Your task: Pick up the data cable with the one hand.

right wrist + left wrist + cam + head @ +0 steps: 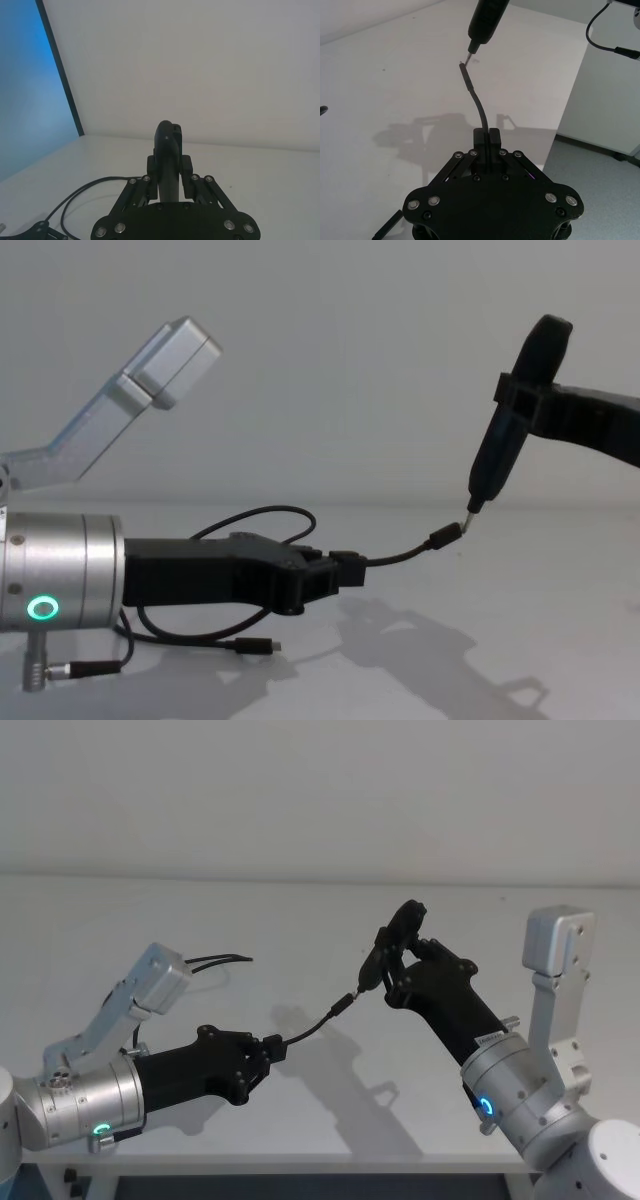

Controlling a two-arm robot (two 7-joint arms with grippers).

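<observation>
One end of the data cable is clamped in the left gripper, lifted clear of the table at centre; the grasp step looks done. A pen-like tool is pinched in the right gripper, tip just beside the cable's free plug, so a steady lift is probably called for next.

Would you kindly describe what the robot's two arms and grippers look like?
Both arms are thick silver cylinders: the left one carries a glowing green ring, the right one a blue light. Each ends in a black angular two-finger gripper, left gripper and right gripper, studded with silver screws.
</observation>
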